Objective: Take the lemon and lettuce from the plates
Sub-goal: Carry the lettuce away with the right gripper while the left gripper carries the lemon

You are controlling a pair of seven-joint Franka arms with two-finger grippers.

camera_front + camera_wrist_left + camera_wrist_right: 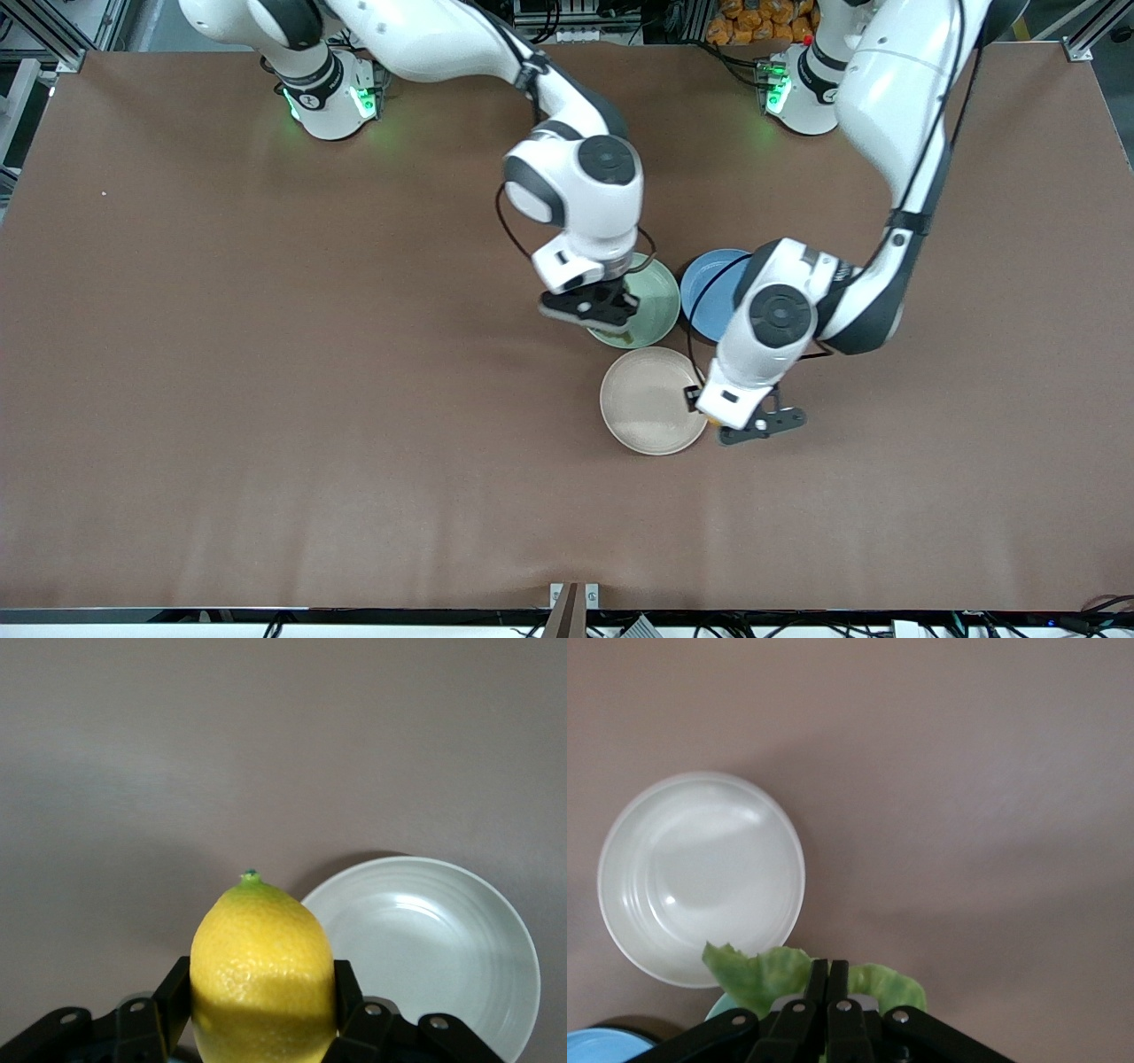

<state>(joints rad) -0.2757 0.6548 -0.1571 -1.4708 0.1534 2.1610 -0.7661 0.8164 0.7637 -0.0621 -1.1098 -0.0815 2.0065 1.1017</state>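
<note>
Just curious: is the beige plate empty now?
Empty: the beige plate shows only bare surface, and the left gripper holds the lemon.

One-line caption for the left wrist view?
Left gripper holds the lemon clamped between its fingers above the brown table, with the empty beige plate beside it.

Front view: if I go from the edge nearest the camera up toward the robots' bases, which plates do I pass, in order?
Beige-white plate → mint green plate, under the right gripper → blue plate, its rim reaching farthest. The left gripper hangs beside the beige-white plate.
</note>
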